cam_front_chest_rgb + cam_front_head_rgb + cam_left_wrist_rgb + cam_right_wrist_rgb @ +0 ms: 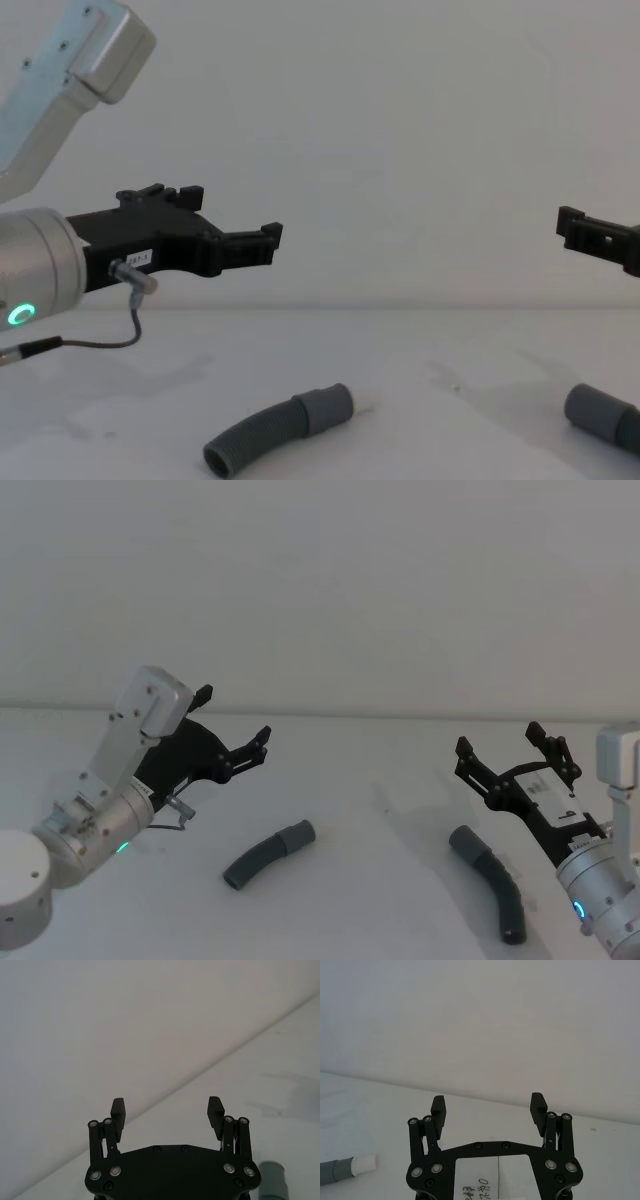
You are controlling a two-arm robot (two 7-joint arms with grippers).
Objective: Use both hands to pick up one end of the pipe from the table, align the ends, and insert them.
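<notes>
Lying on the white table [340, 765], two ribbed hose pieces are seen well apart, and neither is touched by a gripper. The left piece [255, 860] is gently curved, and the left cuff [297, 834] is turned toward the far right. The right piece [497, 888] is bent, and the right cuff [465, 842] is set at its far end, pointing left. The left gripper [235, 718] is held above the table, to the far left of the left piece; its jaws are spread wide and nothing is held between them. A green ring [20, 315] is lit on its silver wrist. The right gripper [503, 742] is held in the air just beyond the right piece, its jaws likewise parted and empty. In the right wrist view a white-tipped cuff [355, 1165] is seen lying on the table off to one side of that gripper; which piece it belongs to cannot be told.
</notes>
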